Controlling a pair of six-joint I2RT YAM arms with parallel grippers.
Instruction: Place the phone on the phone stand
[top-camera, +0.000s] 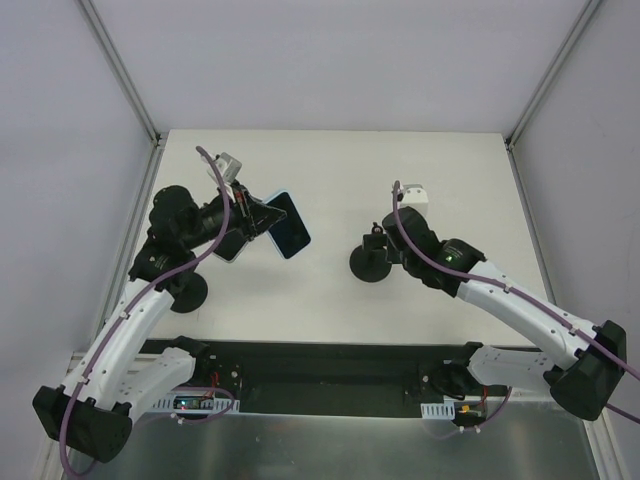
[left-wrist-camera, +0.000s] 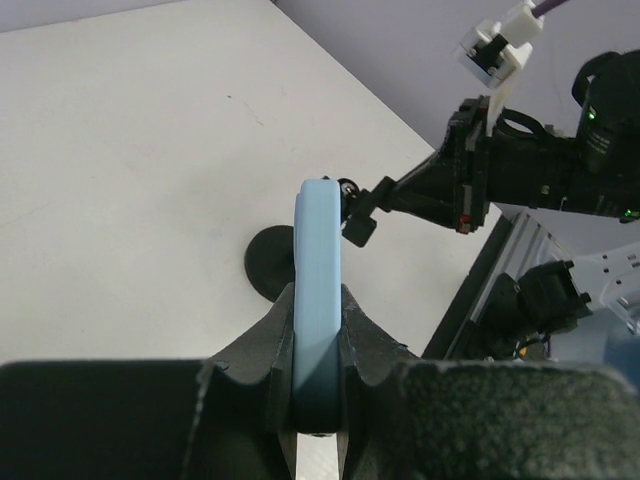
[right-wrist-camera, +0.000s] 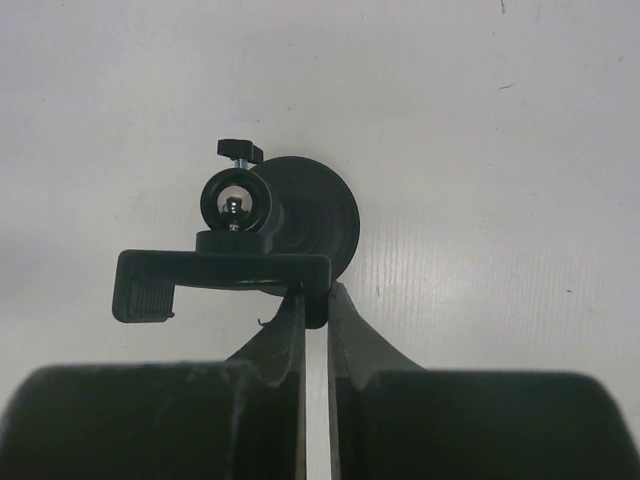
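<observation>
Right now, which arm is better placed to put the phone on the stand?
Left. The left end effector is shut on the phone, edge pointing toward the stand. The right end effector is pinching the stand itself, so it looks busy steadying it.

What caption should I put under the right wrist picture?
The right gripper pinches the black phone stand by its clamp cradle, seen from above on the white table.

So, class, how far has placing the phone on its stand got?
Done: left gripper grips the light-blue-cased phone edge-on. In hand: right gripper pinches the black, disc-based phone stand at its clamp cradle. Left: phone and stand are apart; seat it.
</observation>
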